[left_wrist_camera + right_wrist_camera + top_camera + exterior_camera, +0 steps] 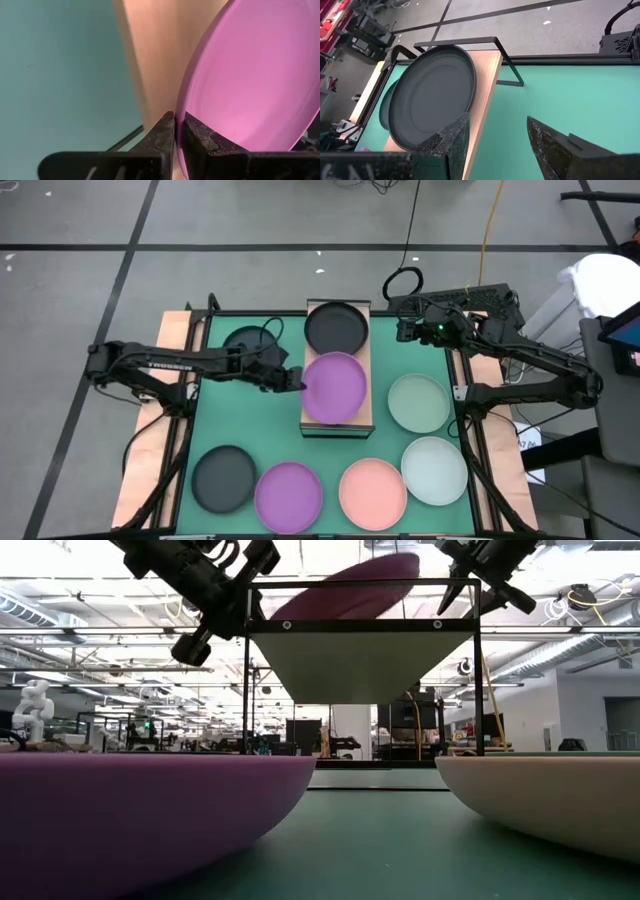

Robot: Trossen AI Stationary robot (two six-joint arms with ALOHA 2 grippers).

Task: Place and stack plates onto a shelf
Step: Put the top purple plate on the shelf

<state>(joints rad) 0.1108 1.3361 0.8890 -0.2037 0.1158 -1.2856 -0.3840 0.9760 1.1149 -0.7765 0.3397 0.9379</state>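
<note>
L gripper [296, 381] pinches the rim of a purple plate [334, 387], fingers pressed tight on its edge; plate sits tilted over the near half of the wooden shelf [364, 340]. Dark grey plate [336, 327] lies on the shelf's far half. R gripper [408, 330] hovers at the far end of the green mat [230, 420] just beside the shelf, fingers spread, holding nothing. Other plates on the mat: dark grey plate at front-left [224, 478], second purple plate [288, 495], pink plate [372, 491], whitish-blue plate [434, 470], pale green plate [419, 402].
</note>
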